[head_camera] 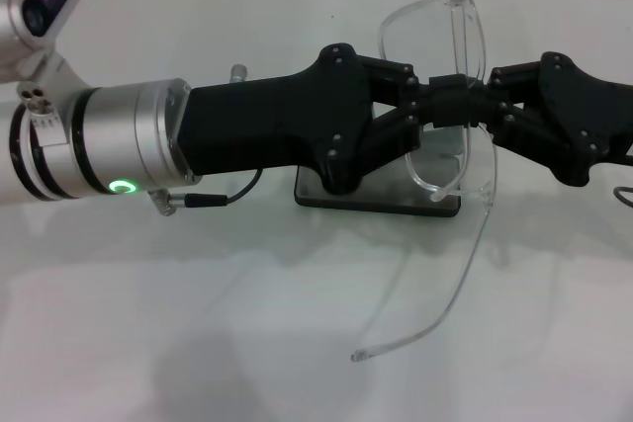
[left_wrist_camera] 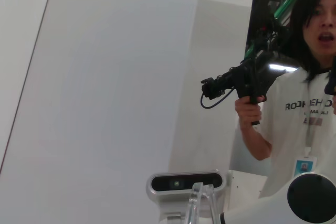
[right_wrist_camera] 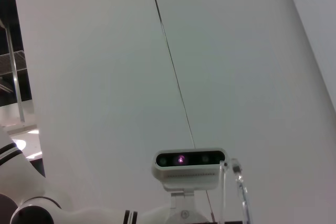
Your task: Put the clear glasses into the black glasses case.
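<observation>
Clear glasses [head_camera: 445,106] clamped between left gripper [head_camera: 420,106] and right gripper [head_camera: 485,106] above black glasses case [head_camera: 381,200].

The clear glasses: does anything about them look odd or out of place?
Yes. The clear glasses hang above the black glasses case, gripped at the bridge by both the left pincer and right pincer. One arm hangs unfolded toward the table, so they would not fit yet.
</observation>
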`<action>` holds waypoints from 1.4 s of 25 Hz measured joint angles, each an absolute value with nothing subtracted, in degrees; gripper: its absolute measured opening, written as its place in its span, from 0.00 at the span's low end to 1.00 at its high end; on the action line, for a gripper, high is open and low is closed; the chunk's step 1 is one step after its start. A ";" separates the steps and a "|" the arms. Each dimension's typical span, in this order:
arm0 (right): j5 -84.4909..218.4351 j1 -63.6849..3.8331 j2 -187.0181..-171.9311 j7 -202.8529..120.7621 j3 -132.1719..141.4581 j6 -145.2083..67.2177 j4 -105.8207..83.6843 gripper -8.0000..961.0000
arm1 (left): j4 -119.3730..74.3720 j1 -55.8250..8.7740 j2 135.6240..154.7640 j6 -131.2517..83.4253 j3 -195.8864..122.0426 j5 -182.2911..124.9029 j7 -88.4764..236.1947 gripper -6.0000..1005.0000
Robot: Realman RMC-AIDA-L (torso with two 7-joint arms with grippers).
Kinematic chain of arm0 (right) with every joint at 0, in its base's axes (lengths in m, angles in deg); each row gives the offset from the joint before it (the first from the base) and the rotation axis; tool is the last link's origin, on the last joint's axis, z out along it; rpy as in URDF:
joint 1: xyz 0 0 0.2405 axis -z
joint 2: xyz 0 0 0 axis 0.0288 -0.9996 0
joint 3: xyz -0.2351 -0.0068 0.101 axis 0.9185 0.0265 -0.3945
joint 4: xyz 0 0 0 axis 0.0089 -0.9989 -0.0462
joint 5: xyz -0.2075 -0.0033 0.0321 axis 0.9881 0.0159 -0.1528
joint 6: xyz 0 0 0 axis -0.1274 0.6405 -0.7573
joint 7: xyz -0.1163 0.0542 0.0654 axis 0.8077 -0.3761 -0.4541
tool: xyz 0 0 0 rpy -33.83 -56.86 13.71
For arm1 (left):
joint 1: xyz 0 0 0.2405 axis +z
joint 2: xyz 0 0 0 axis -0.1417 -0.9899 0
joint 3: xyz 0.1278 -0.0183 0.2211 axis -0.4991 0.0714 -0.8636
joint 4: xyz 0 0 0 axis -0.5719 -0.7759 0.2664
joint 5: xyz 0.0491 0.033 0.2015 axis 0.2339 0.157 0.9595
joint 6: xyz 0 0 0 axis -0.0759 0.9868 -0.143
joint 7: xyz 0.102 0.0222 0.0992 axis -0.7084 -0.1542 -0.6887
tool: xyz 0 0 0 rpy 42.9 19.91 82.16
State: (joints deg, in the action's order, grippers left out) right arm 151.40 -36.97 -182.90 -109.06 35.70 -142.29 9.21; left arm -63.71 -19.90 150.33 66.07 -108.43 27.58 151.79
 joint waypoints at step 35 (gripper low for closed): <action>113.98 -27.39 -182.37 -107.15 37.00 -153.19 11.69 0.08 | -61.54 -17.21 150.13 74.27 -111.50 24.52 148.48 0.05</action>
State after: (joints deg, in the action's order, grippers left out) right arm 113.98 -27.39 -182.37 -107.15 37.00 -153.19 11.69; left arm -61.54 -17.21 150.13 74.27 -111.50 24.52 148.48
